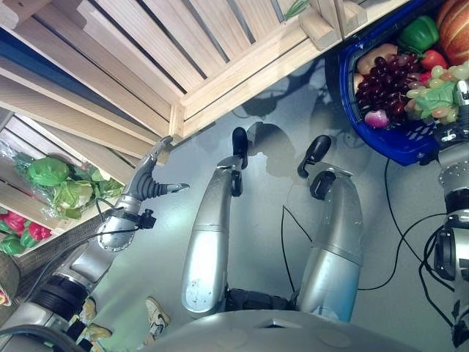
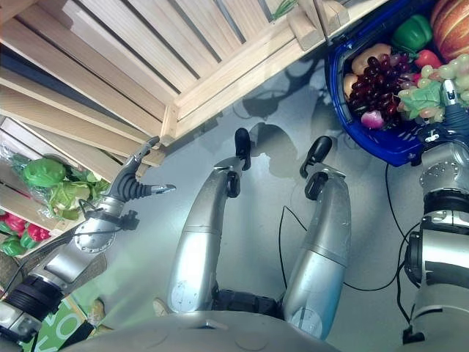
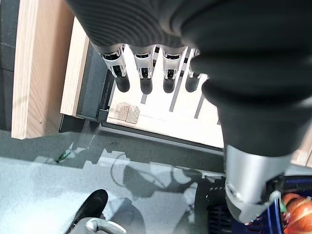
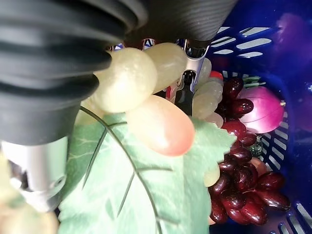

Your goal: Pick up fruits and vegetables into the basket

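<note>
Basket [image 1: 344, 88] sits on the floor at your front right, blue plastic with slotted walls, already loaded. You've got a dark red grape bunch [image 1: 387, 86] in the middle, a pink-purple onion [image 1: 377, 118] against the near wall, a green pepper [image 1: 418, 31] at the far side, a red pepper [image 1: 434, 59] next to it, and an orange pumpkin [image 1: 456, 26] at the far right corner. A yellowish fruit [image 1: 372, 57] lies beside the dark grapes, kind unclear.

Your right hand [image 2: 452, 94] is inside the basket at its right side. Right wrist view shows the green grape bunch [image 4: 146, 92] with its big green leaf [image 4: 146, 185] pressed right up against the palm, fingers [image 4: 186, 95] running in among the grapes. You can't tell from that whether they're curled round the bunch or just lying against it.

Your left hand [image 1: 150, 185] hangs in the air at the left, just in front of the wooden crate shelf [image 1: 146, 66], touching nothing. Fingers are straight and fully open, thumb pointing out sideways; left wrist view shows the fingers [image 3: 146, 73] side by side and empty.

Lower shelf at far left holds green cabbages [image 1: 62, 183] and red peppers in the shelf [image 1: 22, 229], well apart from the basket.
</note>
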Motion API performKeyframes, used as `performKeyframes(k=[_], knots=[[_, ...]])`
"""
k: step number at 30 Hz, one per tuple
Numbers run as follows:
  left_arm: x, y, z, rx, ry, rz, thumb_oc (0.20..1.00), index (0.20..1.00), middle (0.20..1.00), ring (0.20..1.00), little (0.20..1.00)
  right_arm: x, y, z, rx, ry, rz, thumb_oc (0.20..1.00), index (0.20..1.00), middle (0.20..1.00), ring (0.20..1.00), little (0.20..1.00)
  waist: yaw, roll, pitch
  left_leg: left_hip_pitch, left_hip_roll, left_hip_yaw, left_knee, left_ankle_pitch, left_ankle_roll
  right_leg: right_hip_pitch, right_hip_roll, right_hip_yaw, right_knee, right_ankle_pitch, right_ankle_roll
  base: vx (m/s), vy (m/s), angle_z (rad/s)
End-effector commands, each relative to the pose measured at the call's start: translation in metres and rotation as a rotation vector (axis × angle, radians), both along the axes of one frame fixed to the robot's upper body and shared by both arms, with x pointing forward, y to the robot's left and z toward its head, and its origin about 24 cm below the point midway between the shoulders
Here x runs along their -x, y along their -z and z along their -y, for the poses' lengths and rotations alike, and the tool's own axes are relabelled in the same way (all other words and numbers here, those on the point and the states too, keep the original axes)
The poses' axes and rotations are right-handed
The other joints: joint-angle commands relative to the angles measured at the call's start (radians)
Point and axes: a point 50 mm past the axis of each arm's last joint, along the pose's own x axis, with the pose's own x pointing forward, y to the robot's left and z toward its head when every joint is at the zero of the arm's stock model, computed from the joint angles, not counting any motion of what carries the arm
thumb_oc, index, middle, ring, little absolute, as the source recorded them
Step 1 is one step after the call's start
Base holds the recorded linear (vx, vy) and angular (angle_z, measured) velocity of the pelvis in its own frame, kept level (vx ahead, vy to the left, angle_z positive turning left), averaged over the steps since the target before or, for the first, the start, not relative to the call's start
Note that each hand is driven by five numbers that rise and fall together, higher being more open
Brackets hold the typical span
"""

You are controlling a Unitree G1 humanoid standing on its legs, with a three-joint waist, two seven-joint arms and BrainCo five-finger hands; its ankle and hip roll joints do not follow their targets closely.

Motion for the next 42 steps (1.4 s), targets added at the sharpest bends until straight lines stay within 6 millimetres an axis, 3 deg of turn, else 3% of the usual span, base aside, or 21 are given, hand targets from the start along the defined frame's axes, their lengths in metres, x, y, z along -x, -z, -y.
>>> performKeyframes(k=[1,5,6,10,11,14,15,16,17,22,26,29,32,42], knots=[[0.002,0.003,0.011,0.087,0.025,0.001,1.0,1.0,1.0,1.0,1.0,0.028,0.004,0.031,0.09,0.119,-0.075,1.0,1.0,1.0,1.0,1.0,-0.03,0.13,-0.026,0.067,0.007,0.016,-0.076,-0.006,0.046,0.09,0.054,0.025,-0.047,0.011,0.114,-0.03,0.055,0.01],[0.004,0.01,0.011,0.071,0.038,-0.018,1.0,1.0,1.0,1.0,1.0,0.034,0.029,0.03,0.06,0.141,-0.159,1.0,1.0,1.0,1.0,1.0,-0.028,0.114,-0.026,0.131,0.003,0.02,-0.113,0.002,0.044,0.163,0.065,0.008,-0.102,0.028,0.118,-0.03,0.071,0.0],[0.004,0.013,0.009,0.062,0.028,-0.027,1.0,1.0,1.0,1.0,1.0,0.041,0.049,0.029,0.024,0.152,-0.234,1.0,1.0,1.0,1.0,1.0,-0.029,0.099,-0.026,0.164,0.0,0.023,-0.125,0.0,0.043,0.202,0.065,-0.001,-0.125,0.035,0.122,-0.01,0.061,-0.04],[0.006,0.02,0.008,0.038,0.022,-0.047,1.0,1.0,1.0,1.0,1.0,0.057,0.081,0.029,0.016,0.17,-0.363,1.0,1.0,1.0,1.0,1.0,-0.027,0.067,-0.026,0.259,0.004,0.026,-0.168,0.001,0.043,0.315,0.07,-0.022,-0.187,0.053,0.132,0.0,0.066,-0.01],[0.006,0.023,0.007,0.028,0.016,-0.054,1.0,1.0,1.0,1.0,1.0,0.062,0.093,0.027,0.02,0.16,-0.419,1.0,1.0,1.0,1.0,1.0,-0.029,0.042,-0.026,0.3,0.007,0.027,-0.184,0.001,0.043,0.366,0.074,-0.029,-0.219,0.064,0.138,0.0,0.073,0.03],[0.007,0.029,0.005,0.008,0.0,-0.067,1.0,1.0,1.0,1.0,1.0,0.07,0.109,0.022,0.036,0.145,-0.483,1.0,1.0,1.0,1.0,1.0,-0.032,0.002,-0.026,0.384,0.019,0.029,-0.223,0.003,0.041,0.459,0.081,-0.038,-0.274,0.081,0.151,0.0,0.074,-0.03],[0.006,0.029,0.004,0.005,-0.006,-0.065,1.0,1.0,1.0,1.0,1.0,0.072,0.113,0.02,0.047,0.145,-0.49,1.0,1.0,1.0,1.0,1.0,-0.034,-0.011,-0.026,0.399,0.026,0.041,-0.245,0.029,0.048,0.48,0.083,-0.053,-0.305,0.111,0.145,0.02,0.049,-0.03],[0.007,0.031,0.004,0.003,-0.008,-0.07,1.0,1.0,1.0,1.0,1.0,0.074,0.116,0.02,0.05,0.146,-0.498,1.0,1.0,1.0,1.0,1.0,-0.035,-0.015,-0.026,0.425,0.025,0.032,-0.247,0.008,0.041,0.504,0.087,-0.039,-0.307,0.094,0.158,-0.03,0.115,-0.04],[0.007,0.033,0.003,0.006,-0.019,-0.071,1.0,1.0,1.0,1.0,1.0,0.079,0.123,0.017,0.075,0.152,-0.515,1.0,1.0,1.0,1.0,1.0,-0.042,-0.036,-0.026,0.462,0.034,0.046,-0.275,0.031,0.047,0.548,0.09,-0.056,-0.345,0.119,0.155,0.04,0.136,0.0],[0.013,0.046,0.0,0.009,-0.023,-0.133,1.0,1.0,1.0,1.0,1.0,0.091,0.148,-0.002,0.174,0.134,-0.564,1.0,1.0,1.0,1.0,1.0,-0.066,-0.087,-0.026,0.615,0.039,0.055,-0.331,0.032,0.039,0.714,0.108,-0.047,-0.448,0.143,0.17,0.06,0.135,-0.1],[0.029,0.064,-0.006,-0.026,-0.036,-0.2,1.0,1.0,1.0,1.0,1.0,0.115,0.176,-0.024,0.289,0.035,-0.644,1.0,1.0,1.0,1.0,1.0,-0.084,-0.141,-0.097,0.739,0.048,0.07,-0.39,0.028,0.033,0.847,0.117,-0.03,-0.545,0.165,0.191,0.15,0.137,-0.19],[0.038,0.075,-0.01,-0.022,-0.049,-0.267,1.0,1.0,1.0,1.0,1.0,0.126,0.19,-0.039,0.334,-0.061,-0.67,1.0,1.0,1.0,1.0,1.0,-0.09,-0.164,-0.141,0.793,0.051,0.08,-0.417,0.022,0.034,0.903,0.121,-0.022,-0.584,0.17,0.201,0.14,0.076,-0.23],[0.054,0.097,-0.016,-0.006,-0.077,-0.377,1.0,1.0,1.0,1.0,1.0,0.144,0.213,-0.07,0.356,-0.234,-0.716,1.0,1.0,1.0,1.0,1.0,-0.106,-0.192,-0.227,0.888,0.058,0.103,-0.456,0.007,0.038,0.986,0.129,-0.011,-0.627,0.171,0.216,0.22,0.118,-0.11],[0.077,0.144,-0.01,0.129,-0.108,-0.635,1.0,1.0,1.0,1.0,1.0,0.167,0.254,-0.151,0.204,-0.762,-0.744,1.0,1.0,1.0,1.0,1.0,-0.128,-0.194,-0.353,1.016,0.051,0.115,-0.574,0.033,0.034,1.081,0.117,-0.009,-0.711,0.211,0.243,0.03,0.116,-0.09]])
